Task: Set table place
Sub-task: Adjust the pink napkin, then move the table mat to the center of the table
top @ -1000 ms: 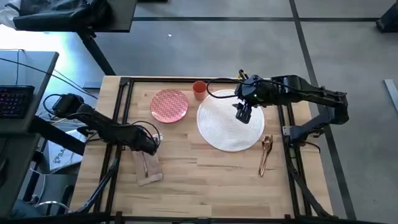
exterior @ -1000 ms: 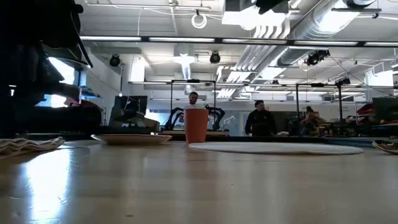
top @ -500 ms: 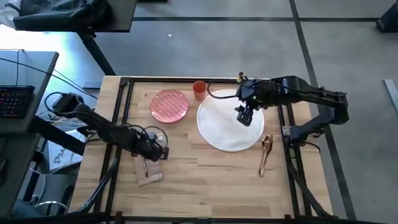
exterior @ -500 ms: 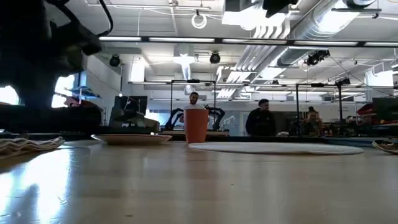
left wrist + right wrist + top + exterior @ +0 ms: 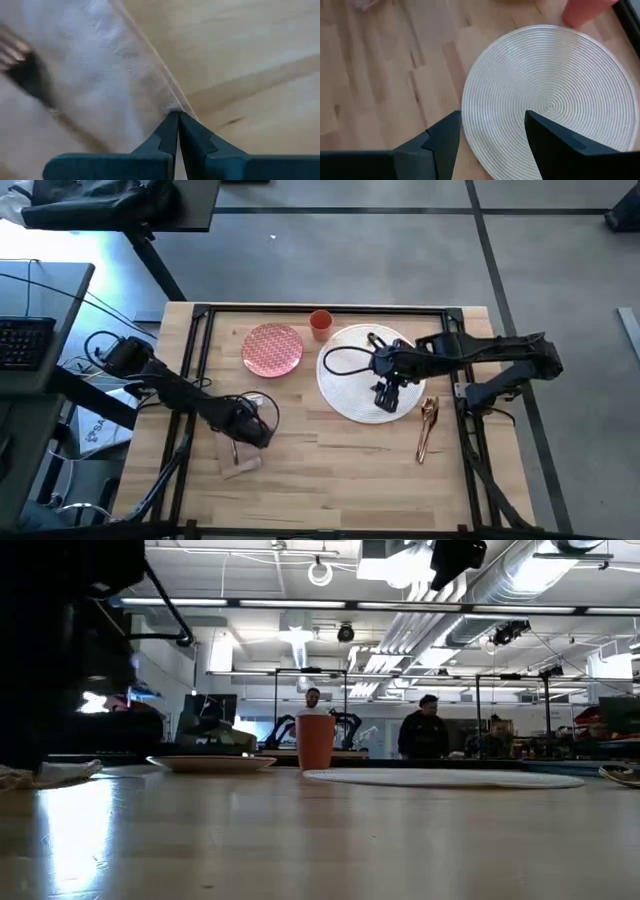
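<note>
On the light wood table (image 5: 330, 470), the beige napkin (image 5: 238, 458) lies flat near the front left. My left gripper (image 5: 257, 434) is low at its far edge, shut on the cloth (image 5: 125, 85). The round white placemat (image 5: 352, 380) lies right of centre. My right gripper (image 5: 386, 398) hovers open above it, with nothing between its fingers (image 5: 492, 132). The red-patterned plate (image 5: 272, 348) and the orange cup (image 5: 320, 323) stand at the far side. The copper cutlery (image 5: 428, 426) lies right of the placemat. My left gripper pinches the napkin's edge (image 5: 169, 106) between its two shut fingertips. The fingers slant down at it. The cloth's creases run together at the tips, and the rest of the napkin lies on the table.
A black metal frame (image 5: 195, 360) runs along the table's edges. Bare wood stretches between the napkin and the placemat and along the near edge. A grey desk with a keyboard (image 5: 25, 340) stands beyond the left edge. People (image 5: 420, 735) stand in the room behind.
My left gripper has gone toward the near right, onto the napkin's far edge. My right gripper has swung from the placemat's far rim toward the near edge and now hangs over the mat's near half, with its arm stretched across.
</note>
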